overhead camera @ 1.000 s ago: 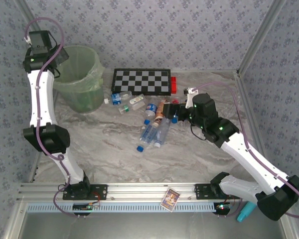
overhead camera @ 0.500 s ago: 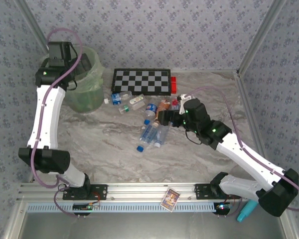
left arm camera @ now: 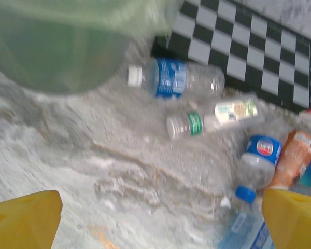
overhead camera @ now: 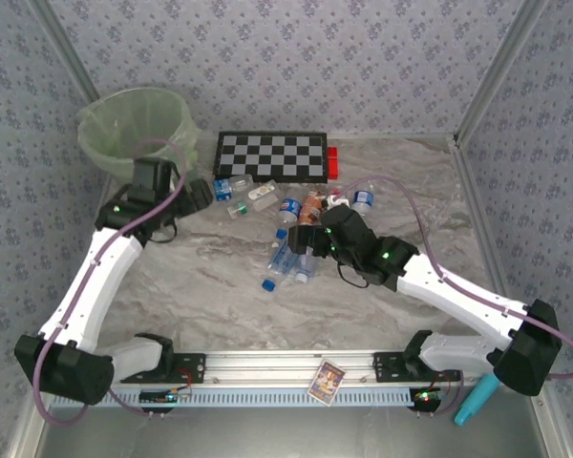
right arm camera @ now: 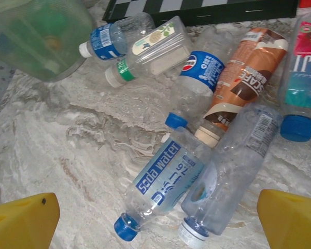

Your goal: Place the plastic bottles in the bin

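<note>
Eight plastic bottles point(right arm camera: 163, 184) are counted, lying heaped on the marbled table point(right arm camera: 67, 145) beside one checkerboard point(overhead camera: 272, 156). Clear bodies are seen, labelled blue, green, brown and pink. One pale green bin point(overhead camera: 110, 151) is placed far left. The left gripper point(left arm camera: 160, 218) and right gripper point(right arm camera: 158, 218) are spread wide, with nothing held.

The left gripper point(overhead camera: 204, 194) swung from the bin point(overhead camera: 94, 135) down beside the plastic bottles point(overhead camera: 288, 254) while the right gripper point(overhead camera: 301, 239) advanced over them.

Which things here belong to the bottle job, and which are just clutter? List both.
Job: plastic bottles; bin.
Lying about: checkerboard; red block; turquoise tool; small card.
</note>
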